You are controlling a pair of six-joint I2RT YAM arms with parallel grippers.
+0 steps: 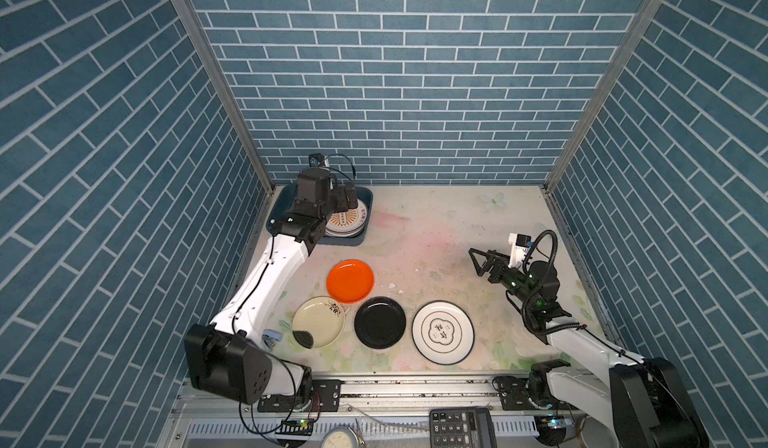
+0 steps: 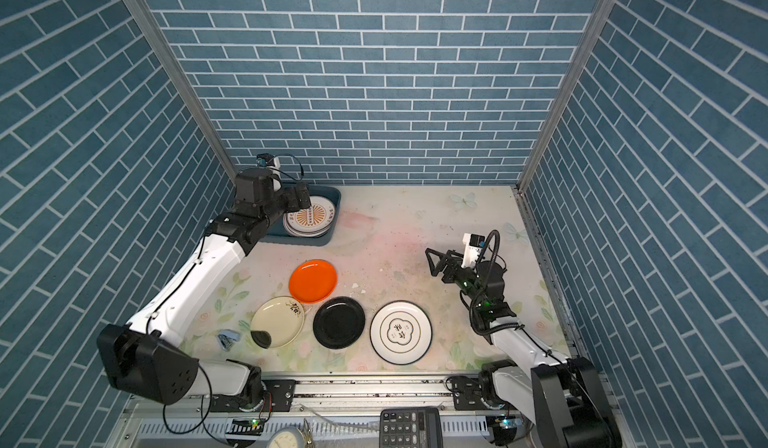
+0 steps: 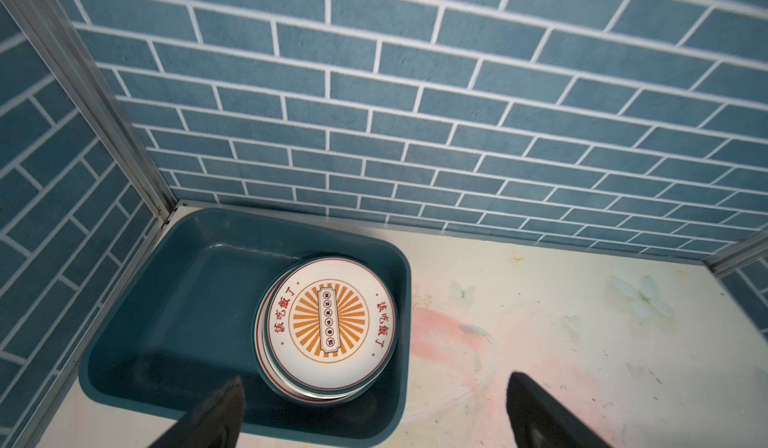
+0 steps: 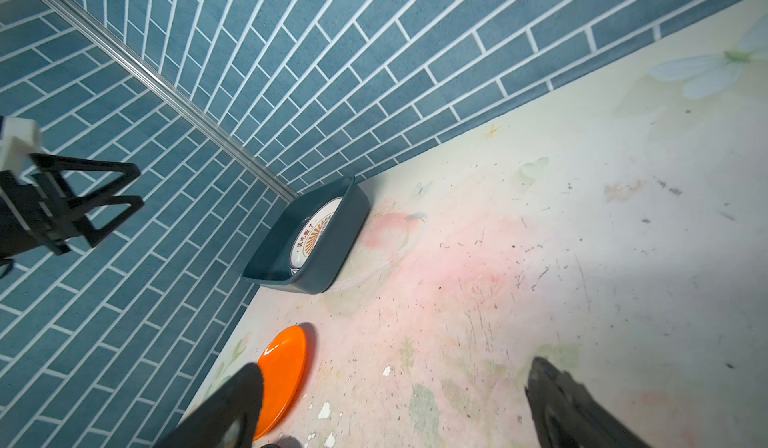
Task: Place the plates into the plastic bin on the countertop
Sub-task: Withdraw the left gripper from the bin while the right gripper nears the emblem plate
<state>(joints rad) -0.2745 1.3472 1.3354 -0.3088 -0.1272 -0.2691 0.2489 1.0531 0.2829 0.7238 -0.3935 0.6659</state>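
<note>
- The left claw (image 3: 374, 383) hangs spread and empty over the plastic bin (image 3: 166, 300). The sunburst plate (image 3: 328, 321), topping the stack inside, lies just beneath and ahead of its fingertips.
- Loose on the countertop (image 1: 436, 233) are the orange plate (image 1: 350, 280), cream plate (image 1: 318, 321), black plate (image 1: 380, 322) and lettered plate (image 1: 443, 332).
- The orange plate lies behind the left claw, toward that arm's base, likely its nearest pick.
- The right claw (image 1: 478, 263), spread and empty, is nearer the lettered plate, which lies below and back toward its base.
- Being round, the plates have no long axis.

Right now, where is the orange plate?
In both top views the orange plate lies on the countertop, left of centre, with the plastic bin behind it and the cream plate and black plate just in front.
</note>
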